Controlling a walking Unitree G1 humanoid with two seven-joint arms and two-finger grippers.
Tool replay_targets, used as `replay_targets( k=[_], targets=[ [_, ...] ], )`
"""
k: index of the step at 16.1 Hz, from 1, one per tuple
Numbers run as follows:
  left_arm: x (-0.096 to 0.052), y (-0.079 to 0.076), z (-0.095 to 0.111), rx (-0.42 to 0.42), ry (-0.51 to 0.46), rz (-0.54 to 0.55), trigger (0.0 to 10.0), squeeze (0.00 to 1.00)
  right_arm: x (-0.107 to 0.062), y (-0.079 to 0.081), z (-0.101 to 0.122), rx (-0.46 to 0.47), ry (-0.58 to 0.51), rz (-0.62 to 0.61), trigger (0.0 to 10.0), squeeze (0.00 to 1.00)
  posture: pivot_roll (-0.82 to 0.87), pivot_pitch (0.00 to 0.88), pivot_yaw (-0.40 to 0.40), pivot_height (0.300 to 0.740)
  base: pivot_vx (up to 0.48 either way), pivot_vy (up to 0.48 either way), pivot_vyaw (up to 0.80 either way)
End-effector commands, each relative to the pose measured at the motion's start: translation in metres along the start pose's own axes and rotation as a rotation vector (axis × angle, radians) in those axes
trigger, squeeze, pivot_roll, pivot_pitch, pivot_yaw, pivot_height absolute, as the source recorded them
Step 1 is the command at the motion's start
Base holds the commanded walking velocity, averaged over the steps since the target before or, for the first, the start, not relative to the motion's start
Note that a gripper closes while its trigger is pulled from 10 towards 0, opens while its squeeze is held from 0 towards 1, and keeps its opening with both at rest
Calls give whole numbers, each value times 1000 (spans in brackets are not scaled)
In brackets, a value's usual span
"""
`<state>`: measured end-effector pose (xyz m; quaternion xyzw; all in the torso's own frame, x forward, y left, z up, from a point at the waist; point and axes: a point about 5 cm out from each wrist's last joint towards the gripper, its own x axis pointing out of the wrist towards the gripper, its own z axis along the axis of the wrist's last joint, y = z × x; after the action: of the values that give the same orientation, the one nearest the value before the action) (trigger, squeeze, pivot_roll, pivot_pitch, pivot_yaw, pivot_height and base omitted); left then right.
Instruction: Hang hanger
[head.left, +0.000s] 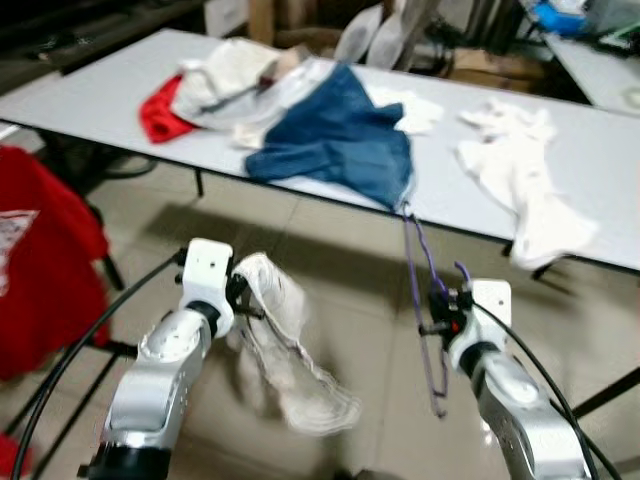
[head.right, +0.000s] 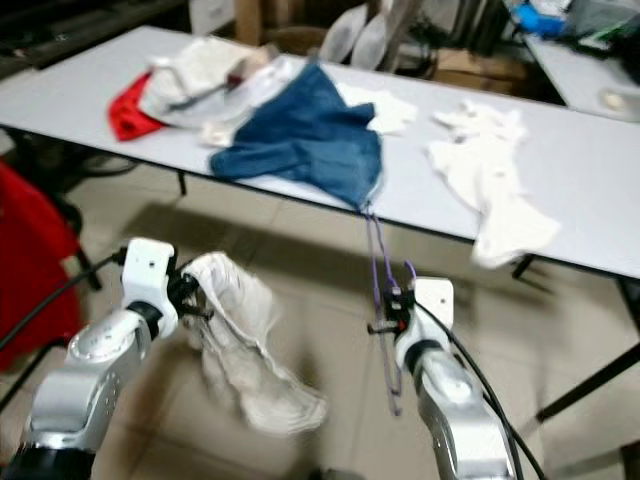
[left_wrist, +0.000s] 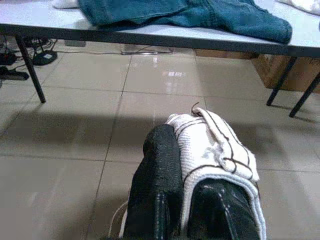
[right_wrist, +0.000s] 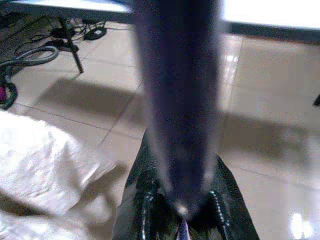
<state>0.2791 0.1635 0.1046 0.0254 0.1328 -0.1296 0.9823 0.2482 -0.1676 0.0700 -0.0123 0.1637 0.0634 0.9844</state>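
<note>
The left end effector (head.left: 240, 290) pinches a white garment (head.left: 290, 350) above the tiled floor (head.left: 350, 280); the right end effector (head.left: 436, 310) pinches a purple hanger (head.left: 425, 300) beside the bench (head.left: 600, 170), where blue jeans (head.left: 335, 140) lie.

The place looks like a workroom or storage space rather than a living room. A long white folding table (head.left: 120, 105) crosses the upper frame, strewn with clothes, over a beige tiled floor (head.left: 330, 270). Cardboard boxes (head.left: 480, 65) sit at top right.
</note>
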Motion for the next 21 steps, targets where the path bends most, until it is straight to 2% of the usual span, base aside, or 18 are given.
replay_targets(
  k=[1,10,15,18,21],
  targets=[
    [2,-4,11,18,-52,-13,10000,0,-2,-1,8,-38,-41,5,10000,0,-42,48,-35,740,0,-375,0],
    [4,-5,9,53,-49,-29,10000,0,-7,6,10,-23,-65,44,10000,0,-44,27,-36,740,0,-374,0],
    [4,-8,8,65,-51,-44,10000,0,-10,7,8,-25,-48,57,10000,0,-49,14,-34,740,0,-340,-800],
    [4,-8,7,54,-50,-51,10000,0,-9,7,9,-22,-42,58,10000,0,-53,2,-33,740,0,0,-800],
    [6,-8,11,101,-64,-63,10000,0,-10,8,10,-24,-37,64,10000,0,-54,0,-33,740,0,0,-800]
  ],
)
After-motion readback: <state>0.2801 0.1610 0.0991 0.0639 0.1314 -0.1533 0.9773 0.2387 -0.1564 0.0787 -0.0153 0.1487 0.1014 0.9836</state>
